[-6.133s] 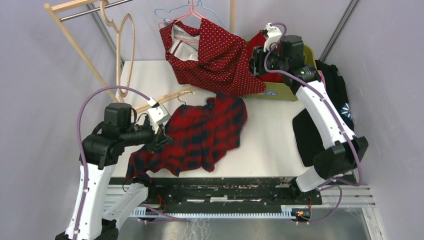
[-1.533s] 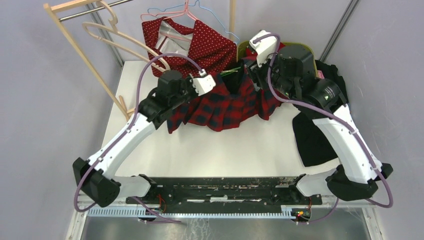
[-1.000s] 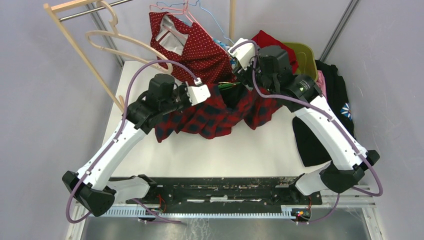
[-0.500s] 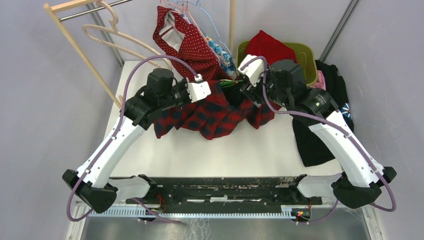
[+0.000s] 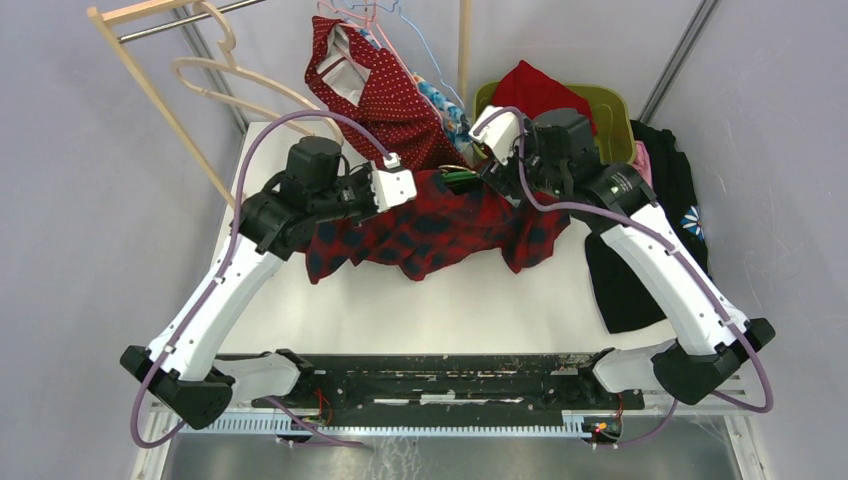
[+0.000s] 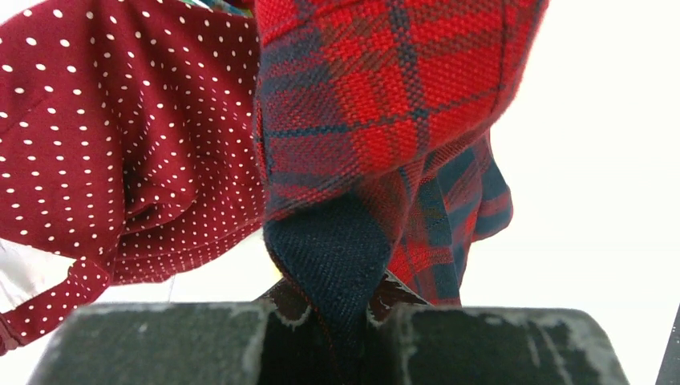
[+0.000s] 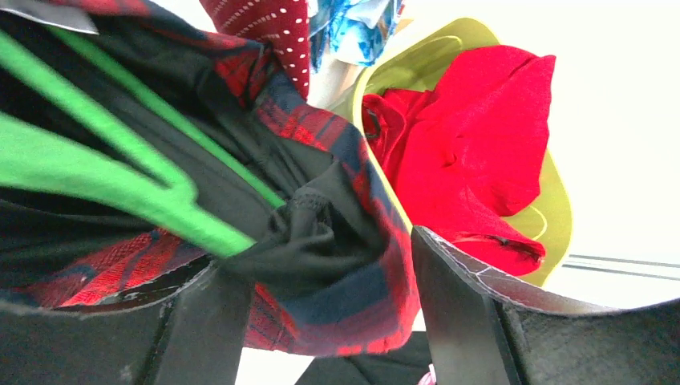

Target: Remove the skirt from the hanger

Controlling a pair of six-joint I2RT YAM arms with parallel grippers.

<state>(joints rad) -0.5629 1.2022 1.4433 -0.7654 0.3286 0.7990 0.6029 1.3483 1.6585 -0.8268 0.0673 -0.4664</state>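
The red and navy plaid skirt point(image 5: 440, 225) hangs stretched between both grippers above the table. My left gripper point(image 5: 405, 186) is shut on a navy fold of the skirt point(image 6: 385, 104), which is pinched deep between its fingers at the gripper's tip point(image 6: 345, 309). My right gripper point(image 5: 493, 163) is open at the skirt's waist. A bunch of plaid and black lining point(image 7: 353, 297) lies between its jaws, with a gap to the right finger point(image 7: 457, 297). The green hanger point(image 7: 120, 184) runs inside the waistband, and a bit of the hanger point(image 5: 462, 176) shows from above.
A red polka-dot dress point(image 5: 385, 90) hangs on wire hangers at the back, next to wooden hangers point(image 5: 230, 80) on the rack. A green bin point(image 5: 600, 105) holding a red garment point(image 5: 540, 90) stands back right. Black clothes point(image 5: 625, 270) lie at the table's point(image 5: 450, 310) right edge.
The right gripper's jaws have spread wider around the waistband. The skirt has stretched out flatter between the arms, its right end drooping lower. The left grip is unchanged.
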